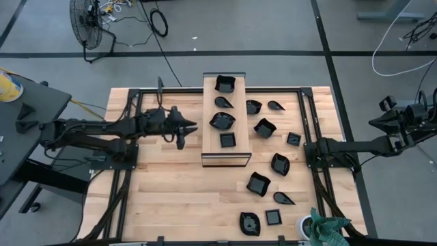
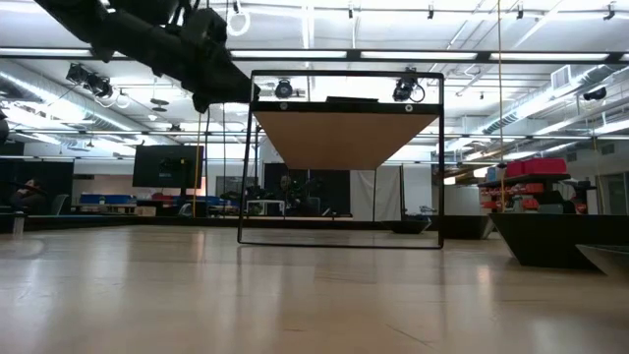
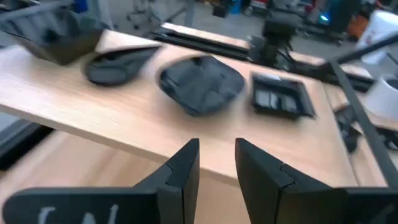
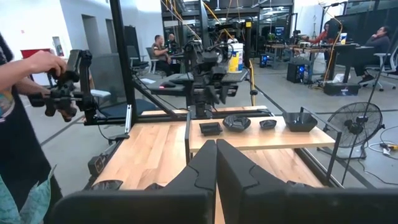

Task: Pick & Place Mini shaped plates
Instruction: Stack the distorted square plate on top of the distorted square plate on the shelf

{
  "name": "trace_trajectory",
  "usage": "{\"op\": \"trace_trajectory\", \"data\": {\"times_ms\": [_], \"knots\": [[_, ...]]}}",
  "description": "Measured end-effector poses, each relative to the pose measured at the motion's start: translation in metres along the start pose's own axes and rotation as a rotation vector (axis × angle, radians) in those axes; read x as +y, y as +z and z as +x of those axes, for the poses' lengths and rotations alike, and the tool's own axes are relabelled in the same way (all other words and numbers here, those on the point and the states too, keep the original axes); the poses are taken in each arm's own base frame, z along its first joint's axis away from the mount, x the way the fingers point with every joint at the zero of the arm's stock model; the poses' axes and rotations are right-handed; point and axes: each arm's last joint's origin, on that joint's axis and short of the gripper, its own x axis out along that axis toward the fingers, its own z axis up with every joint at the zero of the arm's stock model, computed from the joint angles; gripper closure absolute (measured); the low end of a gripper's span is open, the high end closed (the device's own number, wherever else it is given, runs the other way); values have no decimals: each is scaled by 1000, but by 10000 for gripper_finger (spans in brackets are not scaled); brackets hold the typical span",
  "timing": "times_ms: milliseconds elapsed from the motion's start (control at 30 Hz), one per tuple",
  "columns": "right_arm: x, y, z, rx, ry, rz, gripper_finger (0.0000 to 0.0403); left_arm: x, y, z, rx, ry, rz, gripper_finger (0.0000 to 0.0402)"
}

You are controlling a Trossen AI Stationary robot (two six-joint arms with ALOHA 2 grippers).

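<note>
Looking straight down, the high view shows four small black plates on the long wooden board (image 1: 224, 140), including a wavy plate (image 1: 222, 120) and a square plate (image 1: 228, 140); the remaining plates lie scattered on the table (image 1: 171, 198) to the board's right, one being a deep square dish (image 1: 258, 184). The left gripper (image 1: 189, 128) hovers just beside the board's left edge, holding nothing. The right arm waits off the table's right side. The low view shows the board's underside, a dark arm overhead and some black plates on the table at the right. The left wrist view shows its fingers (image 3: 184, 168) slightly apart and empty, aimed at the wavy plate (image 3: 202, 82). The right wrist view shows the right gripper (image 4: 216, 163) closed on nothing. Judgement: these dishes look light, rigid, glossy and likely slippery, possibly chippable; gripping across a raised rim seems the surest hold.
</note>
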Motion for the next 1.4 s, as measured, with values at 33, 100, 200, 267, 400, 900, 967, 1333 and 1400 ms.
{"op": "trace_trajectory", "data": {"times_ms": [33,100,200,267,400,900,967,1333,1400], "knots": [[0,0,0,0,0,0,392,-3,-2,0,3,-13,5,293],[0,0,0,0,0,0,392,-8,-5,0,0,-37,12,293],[0,0,0,0,0,0,392,-12,-12,-4,-23,-63,16,293],[0,0,0,0,0,0,392,-12,-18,-8,-63,-79,16,293],[0,0,0,0,0,0,392,-11,-35,-18,-101,-95,16,293],[0,0,0,0,0,0,392,-9,-73,-58,-226,-200,101,295],[0,0,0,0,0,0,392,-10,-77,-60,-234,-214,120,301],[0,0,0,0,-1,0,392,-13,-87,-68,-263,-263,131,388],[0,0,0,0,-1,0,392,-13,-87,-69,-269,-266,130,396]]}}
